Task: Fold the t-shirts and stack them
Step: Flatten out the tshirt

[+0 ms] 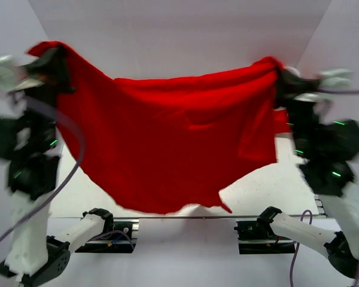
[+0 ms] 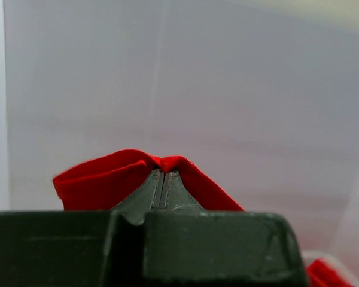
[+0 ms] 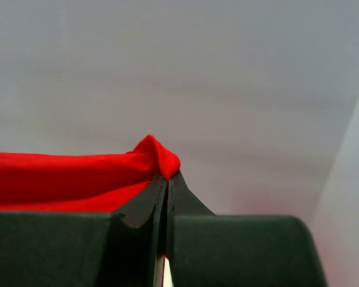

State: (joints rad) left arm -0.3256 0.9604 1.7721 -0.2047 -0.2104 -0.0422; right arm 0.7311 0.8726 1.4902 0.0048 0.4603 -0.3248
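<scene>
While hanging spread, t-shirt (image 1: 167, 143): pre-fold stretch
left claw (image 1: 52, 60): clamped on t-shirt corner
right claw (image 1: 280, 75): clamped too
tabletop (image 1: 263, 188): likely lay flat next

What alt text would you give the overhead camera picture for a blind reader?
A red t-shirt hangs spread in the air, sagging in the middle. The robot's left gripper pinches one top corner, the right gripper the other, above a white table.
</scene>
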